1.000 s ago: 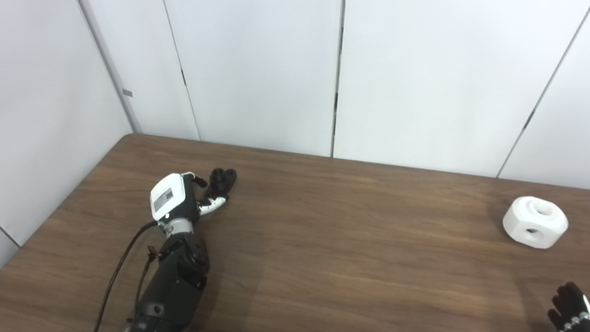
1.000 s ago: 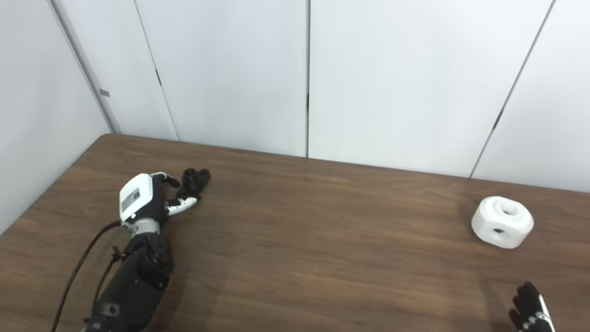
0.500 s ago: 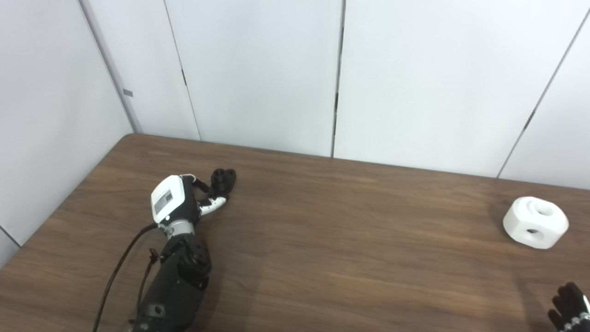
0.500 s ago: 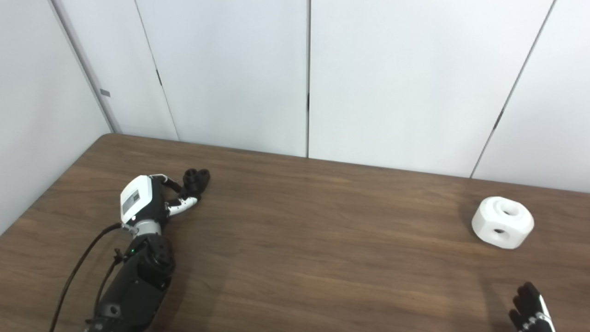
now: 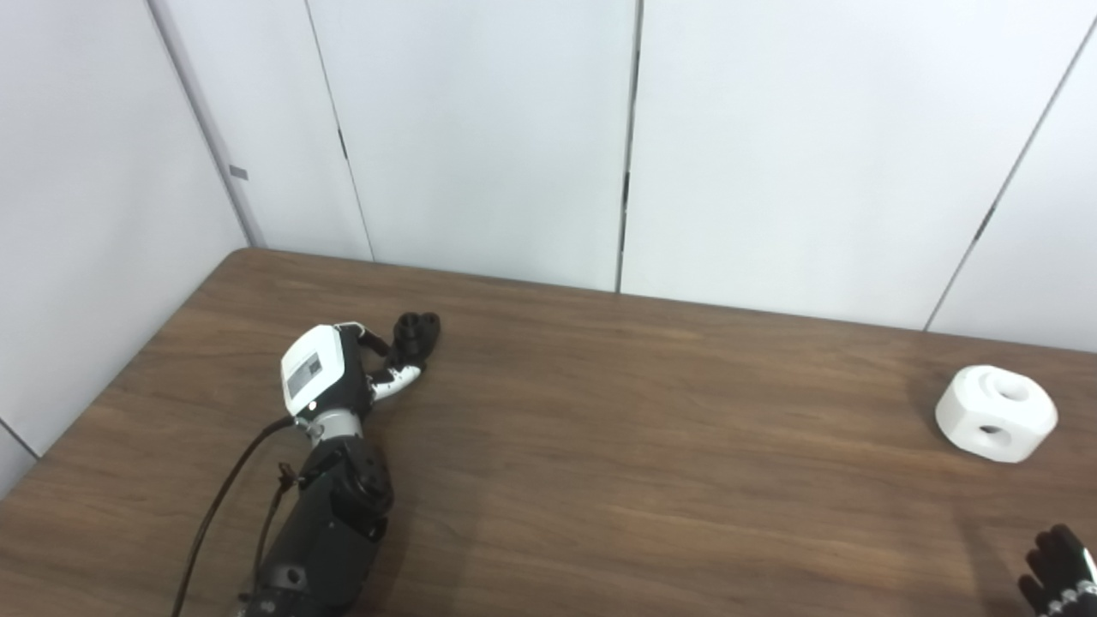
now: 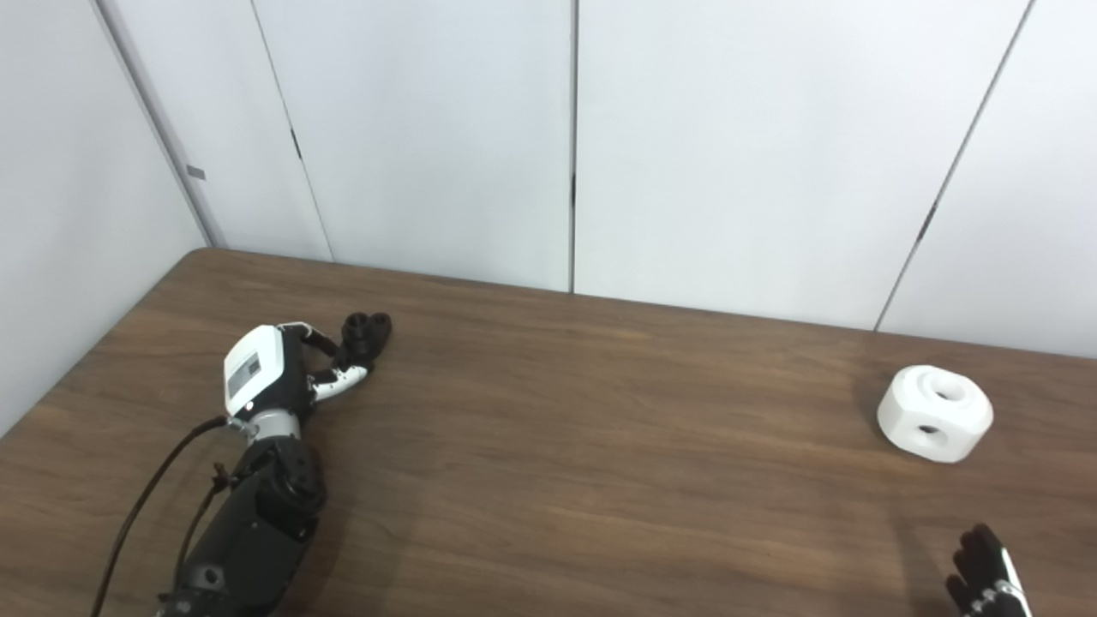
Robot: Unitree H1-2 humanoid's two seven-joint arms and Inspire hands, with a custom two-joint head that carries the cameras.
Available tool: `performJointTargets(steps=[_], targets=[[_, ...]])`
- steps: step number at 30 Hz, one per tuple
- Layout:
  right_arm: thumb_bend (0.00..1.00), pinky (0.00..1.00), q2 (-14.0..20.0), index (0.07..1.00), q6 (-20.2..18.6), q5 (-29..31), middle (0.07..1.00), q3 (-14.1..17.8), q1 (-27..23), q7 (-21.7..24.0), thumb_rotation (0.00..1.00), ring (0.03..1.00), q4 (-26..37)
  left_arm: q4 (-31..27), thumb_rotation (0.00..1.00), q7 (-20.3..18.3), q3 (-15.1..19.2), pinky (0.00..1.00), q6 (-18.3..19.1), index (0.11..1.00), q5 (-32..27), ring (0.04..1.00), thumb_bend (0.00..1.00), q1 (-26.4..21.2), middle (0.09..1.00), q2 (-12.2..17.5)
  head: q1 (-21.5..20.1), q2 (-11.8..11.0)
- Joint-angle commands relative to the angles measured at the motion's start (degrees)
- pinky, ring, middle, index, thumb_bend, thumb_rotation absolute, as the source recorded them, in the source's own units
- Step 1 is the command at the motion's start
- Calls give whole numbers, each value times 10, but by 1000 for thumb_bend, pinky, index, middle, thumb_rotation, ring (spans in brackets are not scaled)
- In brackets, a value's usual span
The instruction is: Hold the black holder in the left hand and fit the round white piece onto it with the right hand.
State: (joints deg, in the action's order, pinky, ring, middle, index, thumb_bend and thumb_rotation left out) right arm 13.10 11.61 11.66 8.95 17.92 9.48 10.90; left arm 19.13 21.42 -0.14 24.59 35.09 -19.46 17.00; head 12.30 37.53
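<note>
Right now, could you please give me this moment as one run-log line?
left hand: at black holder, grip unclear | right hand: near edge, idle | round white piece: untouched on table | fit: not started

Matt wood-grain table point(image 5: 600, 446); smooth white plastic-looking piece point(image 5: 995, 413); dull black holder point(image 5: 415, 332).

A dark brown wooden table point(image 5: 651, 446) with a lengthwise grain fills the lower half of both views, its far left corner rounded. Behind it stand pale grey-white wall panels point(image 5: 480, 137), smooth and plain, split by thin dark vertical seams point(image 5: 628, 146). The left-hand panels angle away, forming a corner beside the table. A small grey tab, perhaps a latch or label, sits on one seam point(image 5: 237, 173). Light is soft and even, leaving faint sheen on the tabletop.
</note>
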Motion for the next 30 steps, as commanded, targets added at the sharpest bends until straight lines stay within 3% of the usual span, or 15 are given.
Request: performJointTargets(steps=[1,6,16,30], targets=[[639,1000,-4,1000,-8,-4,998,-6,10,1,1000,1000,-30,-13,53,-9,0,850,-4,485,-8,841,518,-5,750,8,0,1],[605,1000,-7,1000,-12,-5,1000,-9,10,-2,1000,1000,-25,-46,55,-29,-7,835,-13,486,-14,846,516,21,756,10,-4,2],[555,1000,-14,1000,-16,-18,988,-11,10,-8,1000,1000,-14,-165,55,-128,-62,740,-43,488,-22,839,512,114,777,29,-17,8],[515,1000,-19,1000,-32,-27,973,-12,12,-16,1000,991,10,-287,51,-227,-108,741,-75,489,-41,855,507,203,801,32,-41,28]])
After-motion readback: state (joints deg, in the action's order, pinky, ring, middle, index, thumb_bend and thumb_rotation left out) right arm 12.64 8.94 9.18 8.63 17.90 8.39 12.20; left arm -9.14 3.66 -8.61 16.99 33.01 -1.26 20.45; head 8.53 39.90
